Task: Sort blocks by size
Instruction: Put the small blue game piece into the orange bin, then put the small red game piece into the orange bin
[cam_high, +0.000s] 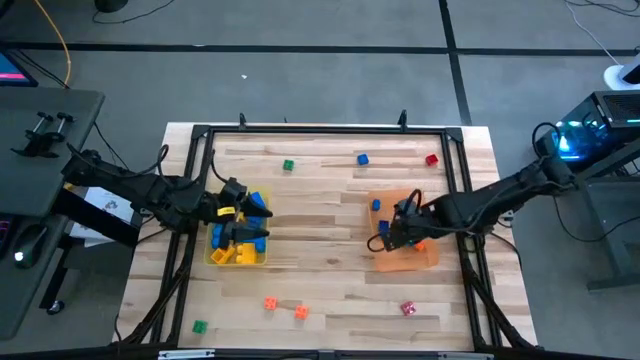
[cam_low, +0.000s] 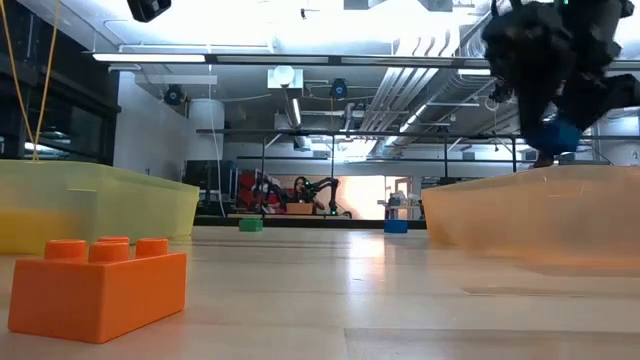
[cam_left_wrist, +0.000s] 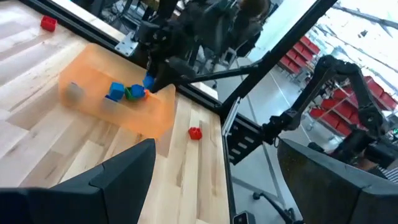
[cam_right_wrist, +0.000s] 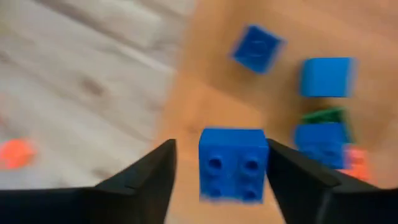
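Blue cube (cam_right_wrist: 233, 163) between parting fingers of right end effector (cam_right_wrist: 221, 171), dropping toward orange tray (cam_high: 425, 255) beneath. Next: lift clear, fetch another small cube.

Two dark robot arms

Both arms are black and jointed; the left arm (cam_high: 165, 200) carries a yellow tag beside its gripper.
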